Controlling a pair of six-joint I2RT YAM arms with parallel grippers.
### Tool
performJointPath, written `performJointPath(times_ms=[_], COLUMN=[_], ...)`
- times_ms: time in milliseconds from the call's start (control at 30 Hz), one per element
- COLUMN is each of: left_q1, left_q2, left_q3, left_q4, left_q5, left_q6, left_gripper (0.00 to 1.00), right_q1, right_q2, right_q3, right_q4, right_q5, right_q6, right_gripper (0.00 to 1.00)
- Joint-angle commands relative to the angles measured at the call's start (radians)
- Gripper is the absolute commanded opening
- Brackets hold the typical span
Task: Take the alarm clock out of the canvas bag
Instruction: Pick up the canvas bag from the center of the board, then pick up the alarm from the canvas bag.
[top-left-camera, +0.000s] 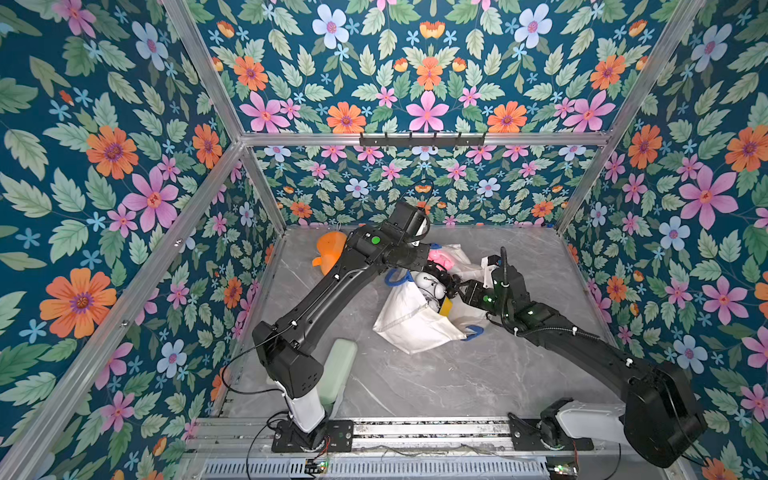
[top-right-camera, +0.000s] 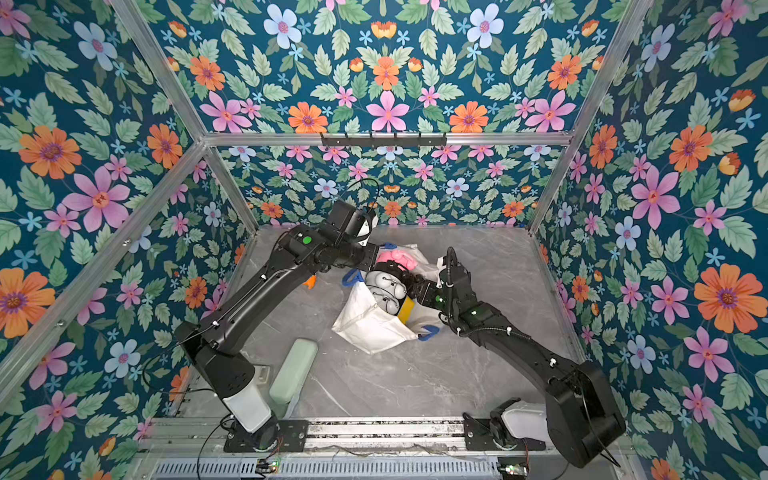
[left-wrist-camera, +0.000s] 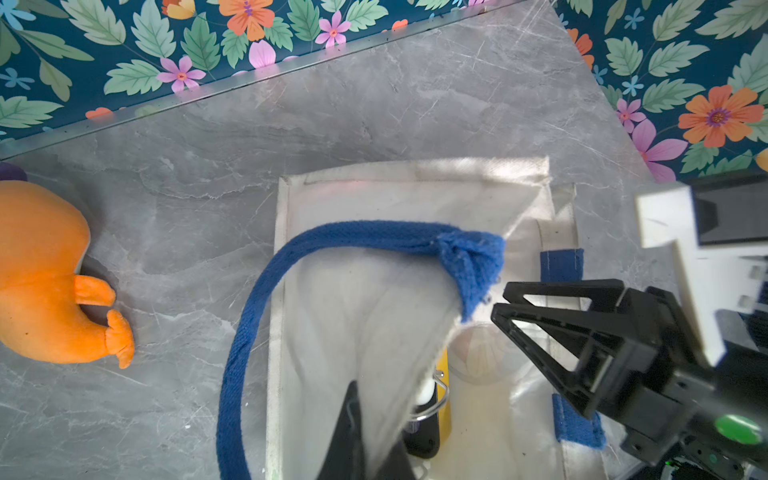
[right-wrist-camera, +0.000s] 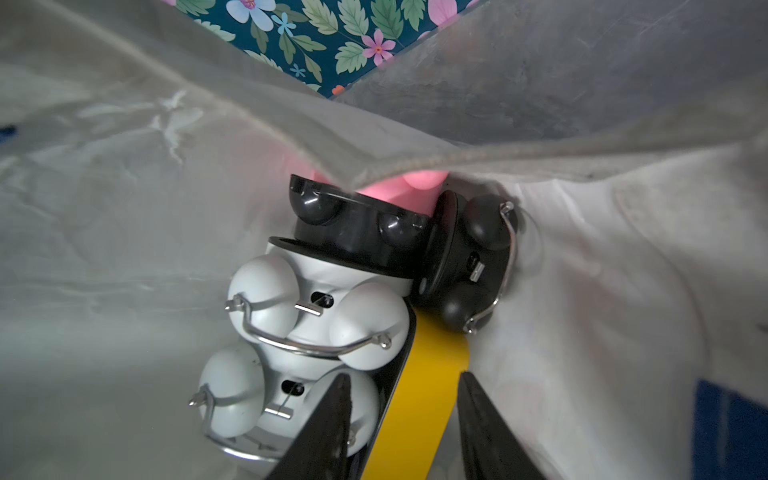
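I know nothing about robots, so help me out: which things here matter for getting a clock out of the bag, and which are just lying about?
Part of the job: canvas bag; white alarm clocks and black alarm clocks inside it; left fingers pinching its cloth; right fingers reaching in.
Just lying about: orange plush toy; pale green object; pink item; yellow item.

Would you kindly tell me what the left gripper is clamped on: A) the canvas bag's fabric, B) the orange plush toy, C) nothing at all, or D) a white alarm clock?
A: in the left wrist view the left gripper is shut on a raised fold of the canvas bag, beside its blue handle.
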Motion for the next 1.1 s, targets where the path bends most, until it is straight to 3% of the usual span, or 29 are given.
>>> performJointPath(times_ms=[0,300,700,933,1067], left_q1=[-0.012,-0.033,-0.053,-0.062,-0.063], left_q2=[-0.026,-0.041,-0.061,-0.064,-0.062], left_q3=[-0.006,-0.049,-0.092,-0.108,-0.111], left_q4=[0.181,0.241,0.274,0.274,0.271], left_q5=[0.036,0.058,0.064,0.043,0.031], left_q6=[0.016,0.026,0.049,0.049,0.048], left_gripper=[0.0,0.0,0.0,0.0,0.0], right_q1=[0.0,-0.029,-0.038,-0.045,-0.049], right_q2=[0.013,0.059,0.103,0.108,0.122], right_q3=[-0.014,-0.057,-0.031,-0.03,-0.029], right_q4=[0.055,0.11,0.033,-0.006,-0.012], right_q5=[0.076,0.101,0.138,0.16,0.16], right_q6=[0.031,0.123,0.171,0.184,0.209], right_gripper=[0.44,0.43,0.43,0.52,0.53])
